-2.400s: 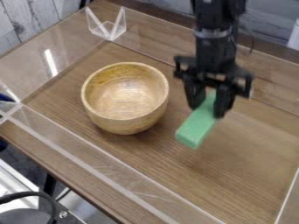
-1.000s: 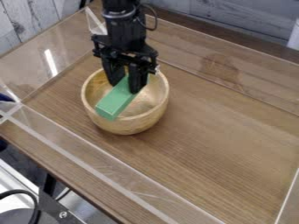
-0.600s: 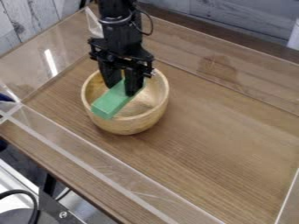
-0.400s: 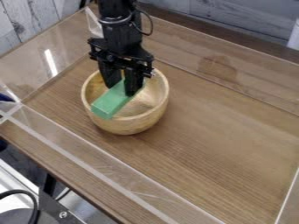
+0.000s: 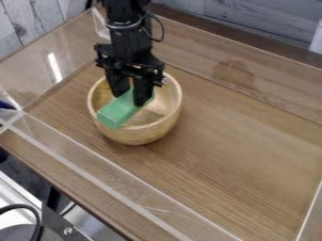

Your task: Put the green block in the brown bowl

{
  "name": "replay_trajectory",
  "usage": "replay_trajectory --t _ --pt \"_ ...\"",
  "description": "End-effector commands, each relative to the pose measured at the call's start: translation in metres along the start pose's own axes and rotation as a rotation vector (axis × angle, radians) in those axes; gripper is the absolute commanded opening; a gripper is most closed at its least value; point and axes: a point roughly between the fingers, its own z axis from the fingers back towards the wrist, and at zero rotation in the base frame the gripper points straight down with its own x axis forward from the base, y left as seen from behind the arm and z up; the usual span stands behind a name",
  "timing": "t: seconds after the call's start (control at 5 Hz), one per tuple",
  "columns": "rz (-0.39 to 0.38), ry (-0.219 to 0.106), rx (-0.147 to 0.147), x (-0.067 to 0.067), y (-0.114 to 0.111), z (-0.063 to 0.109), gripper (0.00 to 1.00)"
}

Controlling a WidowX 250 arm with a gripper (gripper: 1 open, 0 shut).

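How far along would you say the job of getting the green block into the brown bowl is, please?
Done: the block has been brought over and hangs tilted over the bowl's opening, its near end across the rim. In hand: the gripper grips the block's upper end. Left: getting it inside, letting go and lifting clear; whether the block already touches the bowl cannot be told.

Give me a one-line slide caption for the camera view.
Gripper holds the green block tilted over the brown bowl on a wooden table.
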Motion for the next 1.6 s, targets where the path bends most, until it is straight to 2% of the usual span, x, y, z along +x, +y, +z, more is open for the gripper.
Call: replay_trajectory --t 0.0,0.4,0.6,0.8,1.0,1.4 --pt "0.003 -0.027 0.012 0.005 0.003 0.007 0.00" --pt "0.009 -0.016 0.008 0.005 0.003 0.006 0.00" --pt "0.009 -0.024 0.005 0.006 0.001 0.016 1.00" --pt "0.012 -0.031 0.004 0.007 -0.001 0.025 1.00" --pt "0.003 -0.053 0.004 0.010 -0.006 0.038 1.00" --pt "-0.022 -0.099 0.011 0.025 -0.027 0.078 1.00"
